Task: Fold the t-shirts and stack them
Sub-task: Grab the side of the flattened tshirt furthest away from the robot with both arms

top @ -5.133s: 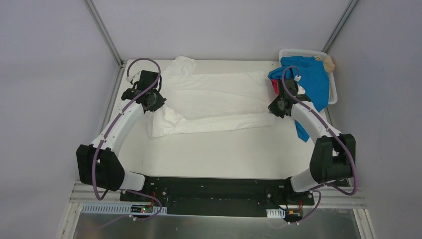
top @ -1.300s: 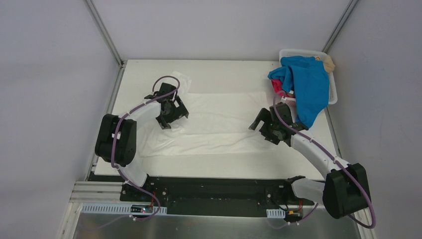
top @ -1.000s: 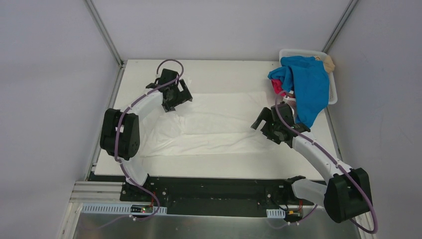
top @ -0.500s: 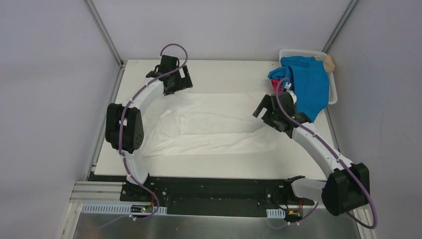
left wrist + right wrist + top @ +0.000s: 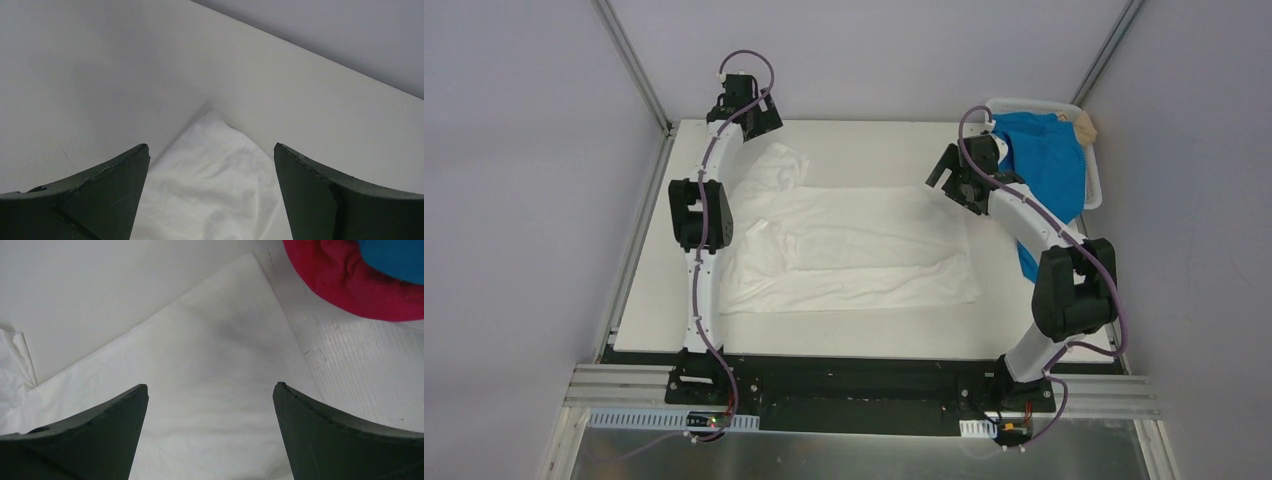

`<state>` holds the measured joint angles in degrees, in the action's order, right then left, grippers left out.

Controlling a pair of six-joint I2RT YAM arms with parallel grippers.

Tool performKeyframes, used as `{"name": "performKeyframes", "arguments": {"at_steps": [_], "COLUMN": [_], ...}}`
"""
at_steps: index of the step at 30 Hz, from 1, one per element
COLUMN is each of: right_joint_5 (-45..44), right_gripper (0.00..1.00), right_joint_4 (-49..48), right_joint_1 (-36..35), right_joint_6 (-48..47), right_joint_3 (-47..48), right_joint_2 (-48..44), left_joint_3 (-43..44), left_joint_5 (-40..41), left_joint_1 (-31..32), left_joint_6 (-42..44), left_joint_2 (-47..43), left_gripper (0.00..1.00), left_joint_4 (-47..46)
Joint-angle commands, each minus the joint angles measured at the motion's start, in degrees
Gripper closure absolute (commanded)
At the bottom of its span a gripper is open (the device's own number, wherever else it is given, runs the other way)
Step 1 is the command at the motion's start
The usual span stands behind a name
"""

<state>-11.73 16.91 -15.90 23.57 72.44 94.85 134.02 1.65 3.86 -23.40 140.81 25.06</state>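
Hovering with fingers spread and empty, the left gripper (image 5: 210, 146) sits over the far-left sleeve tip of the white t-shirt (image 5: 854, 245), the right gripper (image 5: 210, 385) over its far-right corner. The shirt lies flat on the desk (image 5: 874, 325), partly folded. Advised: lower both evenly, pinch each corner cleanly, draw the far edge nearward in step. The blue t-shirt (image 5: 1049, 165) drapes the basket (image 5: 1024, 102), far right.
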Motion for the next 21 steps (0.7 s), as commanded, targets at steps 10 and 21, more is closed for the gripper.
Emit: {"name": "performKeyframes", "arguments": {"at_steps": [10, 21], "right_joint_5": [1.30, 4.49], "right_gripper": [0.01, 0.01], "right_joint_4": [-1.26, -2.01], "right_joint_1": [2.83, 3.95], "right_joint_6": [-2.50, -1.59], "right_joint_3": [2.76, 1.46], "right_joint_2": [4.43, 4.82], "left_joint_3": [8.76, 6.43], "left_joint_5": [-3.20, -3.33], "left_joint_1": [0.55, 0.45], "left_joint_6": [-0.26, -3.51], "left_joint_2": [12.16, 13.56], "left_gripper": [0.13, 0.38], "left_joint_4": [-7.05, -11.51]}}
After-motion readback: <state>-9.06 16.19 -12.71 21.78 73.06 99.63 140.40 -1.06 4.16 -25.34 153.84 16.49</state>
